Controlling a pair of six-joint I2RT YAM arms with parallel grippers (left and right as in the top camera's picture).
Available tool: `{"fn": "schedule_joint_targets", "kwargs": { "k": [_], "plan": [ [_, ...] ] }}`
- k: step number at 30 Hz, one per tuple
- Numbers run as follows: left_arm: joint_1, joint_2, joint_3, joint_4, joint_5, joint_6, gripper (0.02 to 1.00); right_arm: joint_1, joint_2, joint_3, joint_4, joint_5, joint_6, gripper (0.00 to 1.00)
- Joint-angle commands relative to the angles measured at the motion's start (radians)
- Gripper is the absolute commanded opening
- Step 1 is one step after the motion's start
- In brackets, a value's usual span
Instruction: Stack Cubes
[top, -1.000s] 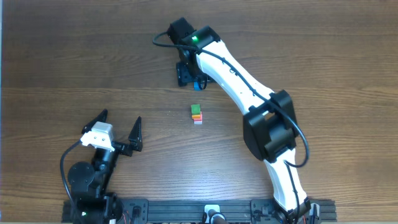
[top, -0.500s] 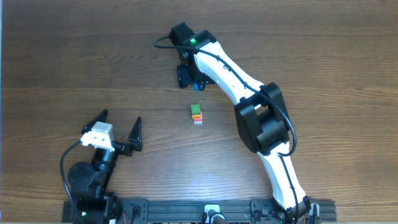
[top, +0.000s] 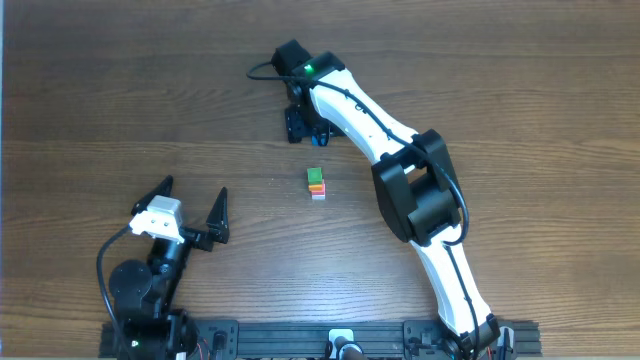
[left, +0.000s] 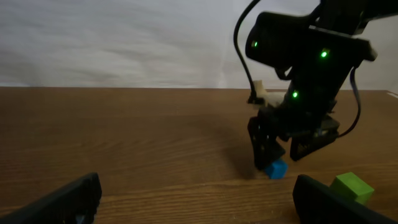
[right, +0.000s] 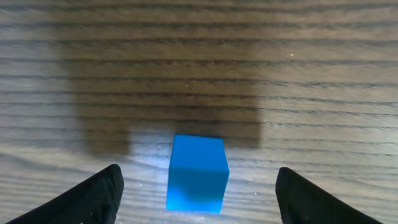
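**Item: blue cube.** It sits flat on the wooden table, at 12 o'clock from the stack.
- Handling, by the look of it: small, rigid and light, with smooth flat faces and sharp edges. It is unlikely to deform but could twist or skid if pinched off-centre.
- Best hold: two opposite side faces, squarely and at mid-height, leaving the underside free to seat on the green cube.

**Item: stack.** Green cube on top, an orange one under it and a pale one at the base. It is narrow and probably easy to topple.

**Item: right gripper.** It is directly over the blue cube, fingers spread wide either side with a gap at each face, and pinching nothing.

**Item: left gripper.** It is at 8 o'clock from the stack, well apart from it. The fingers are splayed and hold nothing.

**Change noted.**
- The right arm's elbow has folded in toward the stack.
- Its wrist has crept slightly toward 6 o'clock.
- The gripper stays over the blue cube.
- The cubes and the left arm are unmoved.
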Motion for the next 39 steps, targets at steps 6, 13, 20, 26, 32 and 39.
{"fn": "schedule_joint_targets", "kwargs": {
  "k": [6,13,20,26,32,39],
  "plan": [
    [-0.005,-0.005,-0.006,0.0,0.006,0.014,0.998,-0.007,0.023,0.009,0.013,-0.005,0.001,0.538],
    [-0.005,-0.005,-0.006,0.0,0.006,0.014,1.0,-0.007,0.023,0.009,0.014,-0.013,0.005,0.209],
    [-0.005,-0.005,-0.006,0.0,0.006,0.014,1.0,-0.007,0.023,0.009,0.014,-0.013,0.005,0.071],
    [-0.005,-0.005,-0.006,-0.001,0.006,0.014,1.0,-0.003,-0.006,0.01,0.009,-0.013,0.004,0.012],
    [-0.005,-0.005,-0.005,-0.001,0.006,0.014,1.0,-0.002,-0.083,0.01,-0.006,-0.013,0.004,0.012],
    [-0.005,-0.005,-0.006,0.0,0.006,0.014,1.0,0.002,-0.217,0.01,-0.041,-0.008,0.003,0.009]
  ]
}}
